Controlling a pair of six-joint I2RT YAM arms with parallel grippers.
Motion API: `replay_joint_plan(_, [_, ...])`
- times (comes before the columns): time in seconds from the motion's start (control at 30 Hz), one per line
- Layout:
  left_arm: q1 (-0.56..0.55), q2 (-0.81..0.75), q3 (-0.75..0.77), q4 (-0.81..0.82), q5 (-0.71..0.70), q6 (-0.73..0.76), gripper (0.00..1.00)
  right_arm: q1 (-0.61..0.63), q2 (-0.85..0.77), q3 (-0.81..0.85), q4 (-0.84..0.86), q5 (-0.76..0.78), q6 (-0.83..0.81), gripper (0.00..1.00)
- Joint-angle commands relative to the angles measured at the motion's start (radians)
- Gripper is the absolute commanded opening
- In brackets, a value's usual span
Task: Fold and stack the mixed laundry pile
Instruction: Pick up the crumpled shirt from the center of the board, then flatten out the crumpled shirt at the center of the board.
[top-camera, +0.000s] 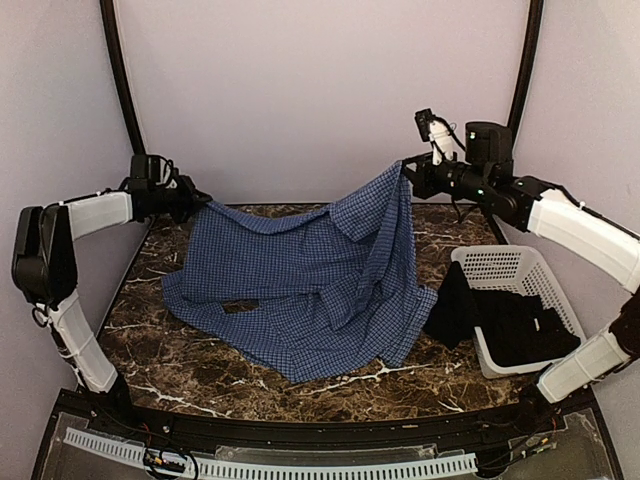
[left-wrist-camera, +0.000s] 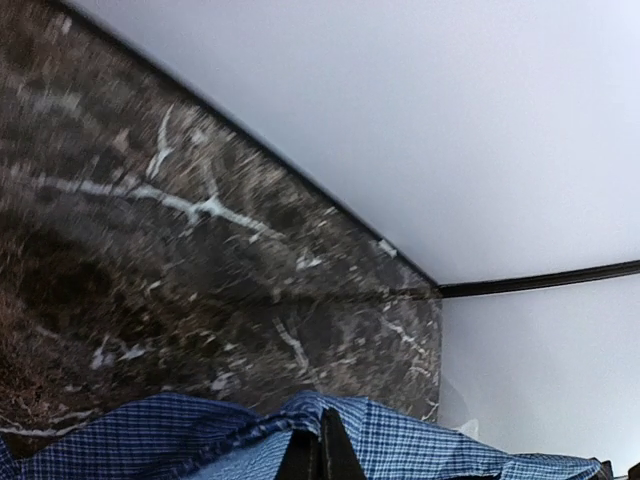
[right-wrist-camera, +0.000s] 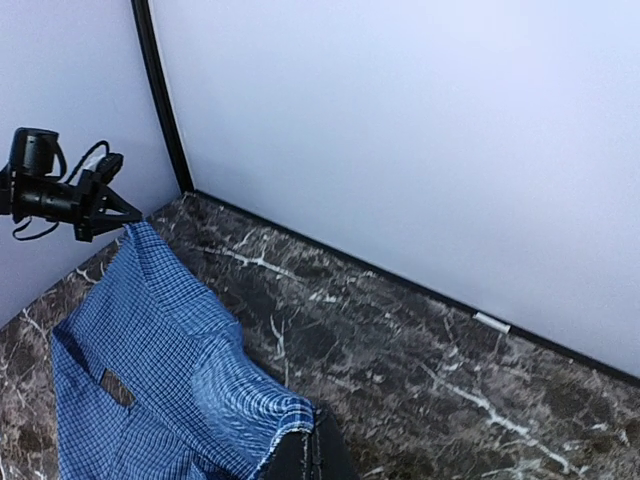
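Shirt (top-camera: 300, 270) in left claw (top-camera: 203, 203), right claw (top-camera: 408, 172)

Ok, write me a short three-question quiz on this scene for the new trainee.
1. Pick one. The left tool and the right tool are both shut on: A) the checked shirt; B) a towel; C) nothing.
2. True or false: the black garment lies partly in the white basket and hangs over its rim.
3. Fill the gap: the basket stands on the ___ arm's side of the table.

Key: 1 A; 2 true; 3 right.
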Motion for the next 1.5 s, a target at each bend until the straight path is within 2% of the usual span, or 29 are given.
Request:
replay_joint_plan(0.0, [0.016,-0.208,0.145,-0.173,-0.055,0.083,0.00,-0.017,-0.025,0.141,0.012,0.059,-0.030,0.00])
replay_joint_plan(0.17, [0.020,-0.328,0.261,-0.267,-0.088,0.126,0.00,-0.023,-0.033,0.283,-0.011,0.064,-0.044,0.00])
replay_joint_plan(0.43, [0.020,-0.490,0.448,-0.386,-0.038,0.160,0.00,-0.018,-0.099,0.430,-0.067,-0.046,-0.009,0.00])
replay_joint_plan(0.57, [0.020,-0.567,0.527,-0.432,-0.007,0.166,0.00,0.042,-0.161,0.487,-0.127,-0.078,-0.028,0.00])
replay_joint_plan(0.8, [0.020,-0.700,0.582,-0.521,0.038,0.189,0.00,0.200,-0.287,0.549,-0.211,-0.033,-0.088,0.00])
replay_joint_plan(0.93, [0.020,-0.757,0.656,-0.576,0.054,0.199,0.00,0.221,-0.365,0.561,-0.233,-0.091,-0.055,0.00])
replay_joint_plan(1.1, [0.020,-0.769,0.747,-0.606,0.076,0.166,0.00,0.223,-0.382,0.633,-0.273,-0.163,0.003,0.00])
replay_joint_plan(1.2, [0.020,-0.777,0.735,-0.599,0.065,0.144,0.00,0.224,-0.372,0.643,-0.285,-0.125,0.001,0.00])
replay_joint_plan(1.3, [0.020,-0.774,0.661,-0.597,0.023,0.149,0.00,0.223,-0.354,0.612,-0.280,0.004,-0.039,0.00])
replay_joint_plan(1.4, [0.020,-0.740,0.542,-0.577,-0.022,0.143,0.00,0.213,-0.299,0.568,-0.264,0.169,-0.096,0.00])
replay_joint_plan(1.47, [0.020,-0.711,0.449,-0.530,-0.054,0.143,0.00,0.170,-0.253,0.520,-0.243,0.187,-0.096,0.00])
